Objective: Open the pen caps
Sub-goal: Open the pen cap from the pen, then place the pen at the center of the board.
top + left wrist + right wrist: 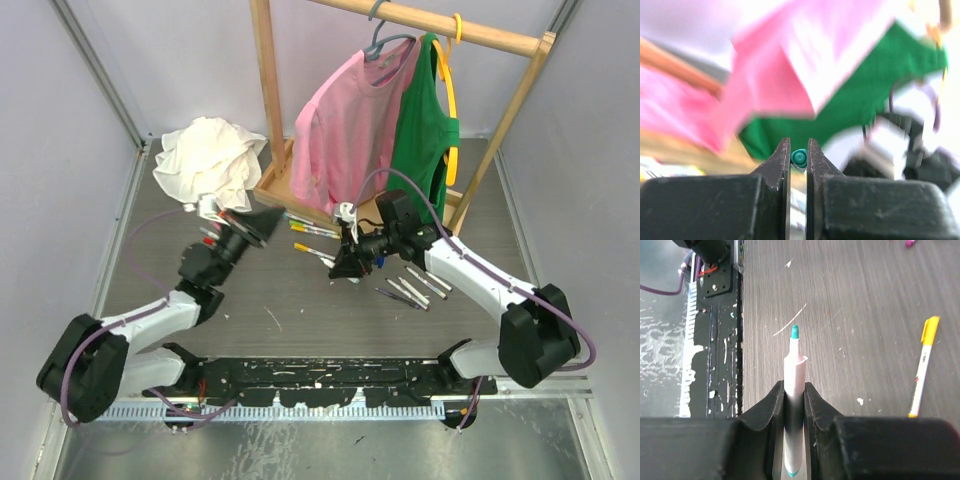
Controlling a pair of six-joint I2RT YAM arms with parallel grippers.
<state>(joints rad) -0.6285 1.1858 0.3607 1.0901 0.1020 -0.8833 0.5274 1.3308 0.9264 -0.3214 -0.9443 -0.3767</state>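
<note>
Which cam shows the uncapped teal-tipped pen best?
Right wrist: teal-tipped pen clamped in the right gripper, bare tip sharp. Top external: pen mostly hidden by that gripper. Left wrist: only a teal cap in the left gripper.

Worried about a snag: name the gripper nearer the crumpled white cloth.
Left. The left gripper hangs just off the cloth's near right corner in the top view. The right gripper is farther off, mid-table.

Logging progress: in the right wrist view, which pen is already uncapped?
The white pen clamped in the right gripper: its bare teal tip is exposed. The yellow-capped pen, lying loose on the table, has its cap on.
</note>
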